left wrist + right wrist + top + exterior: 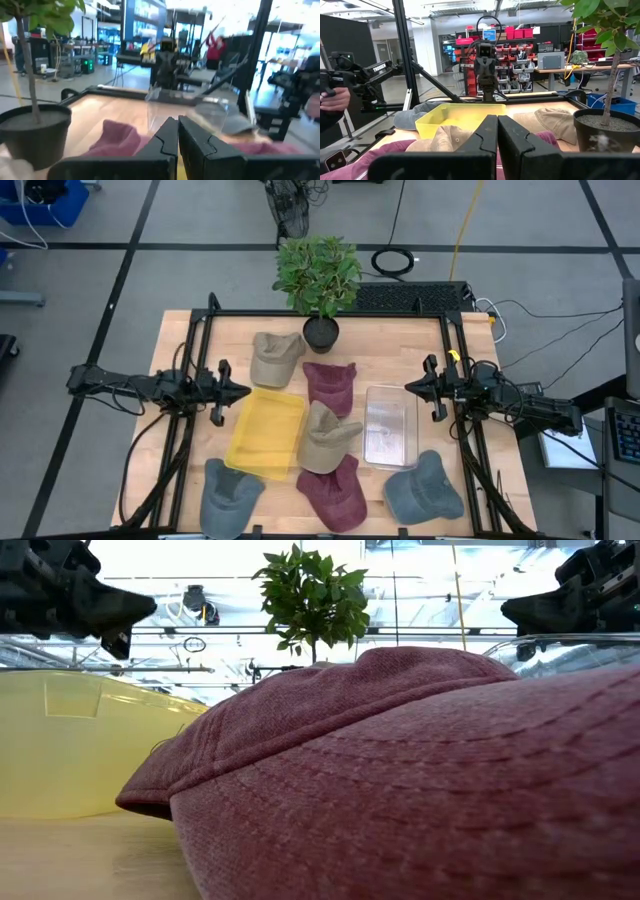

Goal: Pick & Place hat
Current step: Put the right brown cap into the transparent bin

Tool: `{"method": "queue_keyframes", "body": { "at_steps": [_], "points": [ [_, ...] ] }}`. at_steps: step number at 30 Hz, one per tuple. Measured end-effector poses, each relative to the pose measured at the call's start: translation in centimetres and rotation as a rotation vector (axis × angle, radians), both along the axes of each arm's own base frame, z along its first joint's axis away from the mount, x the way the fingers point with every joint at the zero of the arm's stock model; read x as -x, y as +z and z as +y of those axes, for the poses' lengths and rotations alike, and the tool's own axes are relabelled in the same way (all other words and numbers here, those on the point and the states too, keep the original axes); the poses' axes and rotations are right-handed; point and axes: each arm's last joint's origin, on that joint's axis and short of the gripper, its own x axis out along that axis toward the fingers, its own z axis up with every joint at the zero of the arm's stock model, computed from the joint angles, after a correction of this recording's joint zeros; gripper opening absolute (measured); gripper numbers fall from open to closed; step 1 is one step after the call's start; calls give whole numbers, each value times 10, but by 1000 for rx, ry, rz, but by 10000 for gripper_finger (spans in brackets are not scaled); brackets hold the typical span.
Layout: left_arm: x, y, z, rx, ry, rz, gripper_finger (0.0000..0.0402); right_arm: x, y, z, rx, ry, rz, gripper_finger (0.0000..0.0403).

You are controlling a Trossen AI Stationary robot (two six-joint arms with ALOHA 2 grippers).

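Note:
Several caps lie crown-up on the wooden table: two tan caps (pixel 277 358) (pixel 327 437), two maroon caps (pixel 330 385) (pixel 335 492), and two grey caps (pixel 228 498) (pixel 425 488). A yellow bin (pixel 266 432) and a clear bin (pixel 391 425) stand between them. My left gripper (pixel 243 390) hovers shut at the yellow bin's left far corner. My right gripper (pixel 410 387) hovers shut at the clear bin's far end. Both point toward the table's middle. In the low view the near maroon cap (pixel 400 770) fills the foreground.
A potted plant (pixel 319 280) stands at the table's far edge in a black pot (pixel 321 332). Black frame rails (pixel 195 360) run along the table's left, right and far sides. A person's hand (pixel 335 100) shows beyond the table in the right wrist view.

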Motion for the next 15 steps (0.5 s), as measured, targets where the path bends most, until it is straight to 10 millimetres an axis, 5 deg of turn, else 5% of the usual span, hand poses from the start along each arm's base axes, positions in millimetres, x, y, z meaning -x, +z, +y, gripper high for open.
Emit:
{"method": "queue_keyframes", "body": {
  "at_steps": [8, 15],
  "points": [
    [-15, 46, -7, -10, -79, 9, 19, 0, 1, 0, 6, -1, -6, 0],
    [-73, 96, -25, -89, -110, 147, 6, 0, 1, 0, 24, -3, -7, 0]
  ]
}}
